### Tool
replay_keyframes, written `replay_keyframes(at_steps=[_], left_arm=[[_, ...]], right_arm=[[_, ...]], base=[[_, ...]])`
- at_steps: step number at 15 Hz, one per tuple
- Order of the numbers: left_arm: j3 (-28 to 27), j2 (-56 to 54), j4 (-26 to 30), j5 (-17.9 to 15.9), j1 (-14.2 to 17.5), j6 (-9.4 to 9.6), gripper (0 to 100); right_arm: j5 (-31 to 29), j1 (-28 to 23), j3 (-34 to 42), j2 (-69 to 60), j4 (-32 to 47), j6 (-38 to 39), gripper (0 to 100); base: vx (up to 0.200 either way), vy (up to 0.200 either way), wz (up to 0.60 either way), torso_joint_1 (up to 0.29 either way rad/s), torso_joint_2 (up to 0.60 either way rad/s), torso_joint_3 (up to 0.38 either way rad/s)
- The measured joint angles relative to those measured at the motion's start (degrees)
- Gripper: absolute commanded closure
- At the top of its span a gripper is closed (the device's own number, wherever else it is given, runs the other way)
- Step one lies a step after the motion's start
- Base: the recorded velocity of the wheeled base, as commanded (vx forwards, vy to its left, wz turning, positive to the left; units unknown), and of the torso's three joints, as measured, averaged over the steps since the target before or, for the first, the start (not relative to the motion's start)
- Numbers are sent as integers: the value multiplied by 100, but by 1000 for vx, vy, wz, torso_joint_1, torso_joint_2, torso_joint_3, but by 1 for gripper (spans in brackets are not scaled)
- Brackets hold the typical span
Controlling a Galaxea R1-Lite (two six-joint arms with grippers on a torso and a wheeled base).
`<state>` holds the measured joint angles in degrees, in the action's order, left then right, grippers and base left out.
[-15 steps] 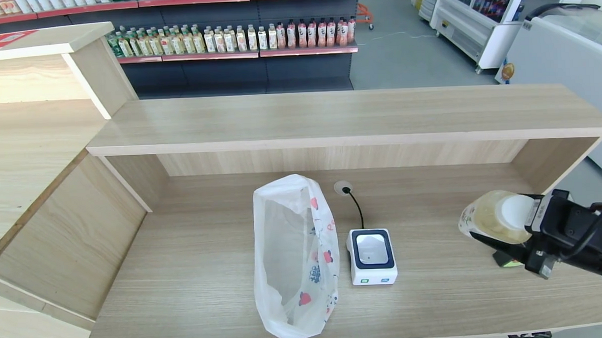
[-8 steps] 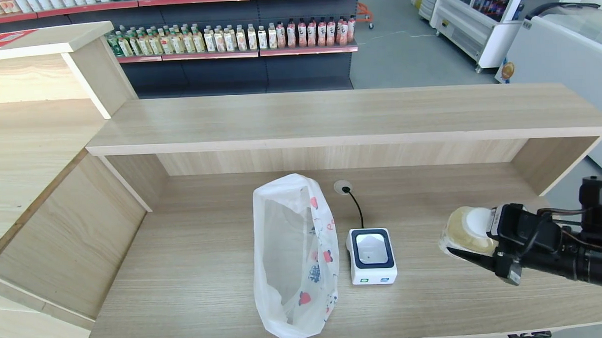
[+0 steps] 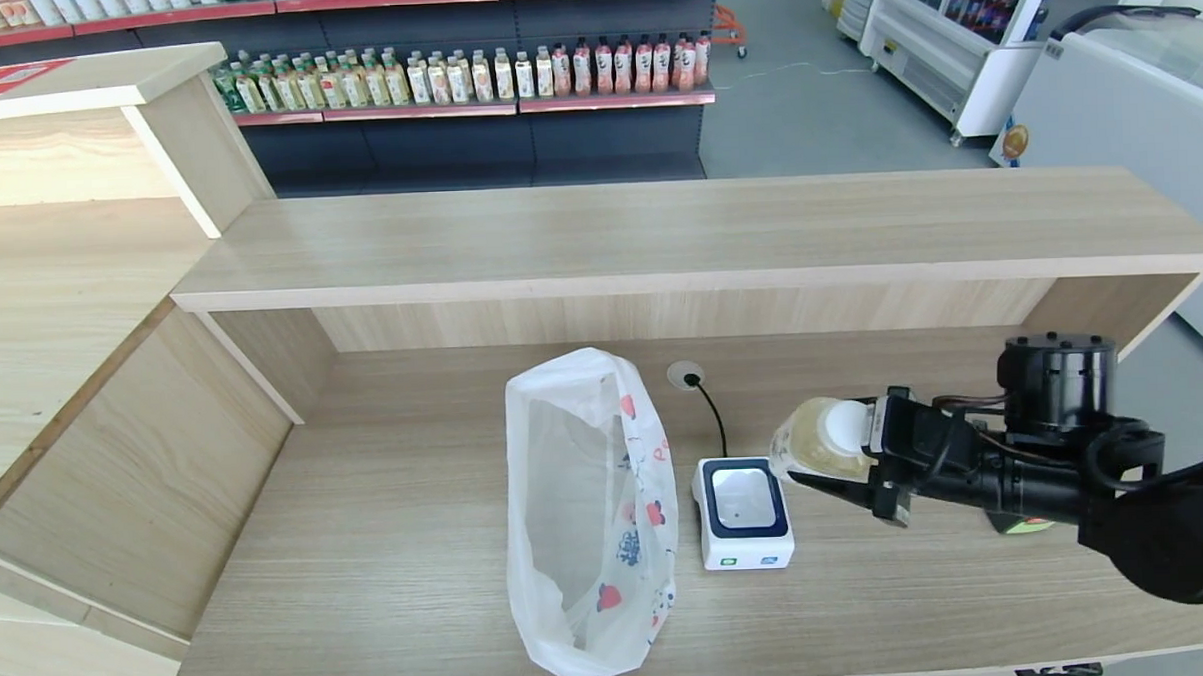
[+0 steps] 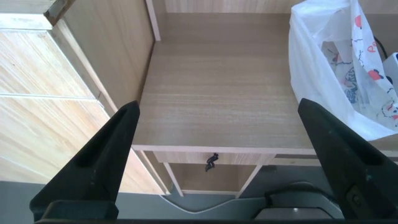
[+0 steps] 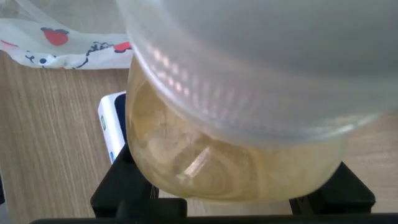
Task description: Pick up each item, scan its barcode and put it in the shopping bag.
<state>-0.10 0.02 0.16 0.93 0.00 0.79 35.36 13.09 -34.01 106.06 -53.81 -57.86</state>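
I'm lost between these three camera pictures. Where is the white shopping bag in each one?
Head view: the shopping bag sits mid-counter, just left of the scanner.
Left wrist view: the bag is on the counter, past one finger of the open left tool.
Right wrist view: a red-printed strip of bag lies behind the held bottle, near the scanner.
Shared landmark: the pale wood counter.

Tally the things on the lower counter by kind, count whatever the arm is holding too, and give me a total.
shopping bag: 1
barcode scanner: 1
drink bottle, held in the right end effector: 1
small green-and-yellow item, partly hidden under the right arm: 1
Total: 4
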Motion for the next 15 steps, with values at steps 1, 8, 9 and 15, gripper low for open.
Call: replay_keyframes(at_steps=[1, 8, 9, 15], left_arm=[[0, 0, 2, 2, 0, -1, 0], [0, 0, 2, 2, 5, 0, 0], [0, 0, 2, 2, 2, 0, 0], [0, 0, 2, 2, 0, 0, 0]], right_arm=[[148, 66, -24, 235, -328, 5, 100], [801, 201, -16, 1079, -1086, -132, 100], [886, 201, -16, 1169, -1189, -167, 100], [1095, 112, -138, 1480, -1380, -655, 100]], base=[[0, 0, 0, 0, 0, 0], [0, 0, 0, 0, 0, 0], [0, 0, 0, 0, 0, 0], [0, 0, 0, 0, 0, 0]])
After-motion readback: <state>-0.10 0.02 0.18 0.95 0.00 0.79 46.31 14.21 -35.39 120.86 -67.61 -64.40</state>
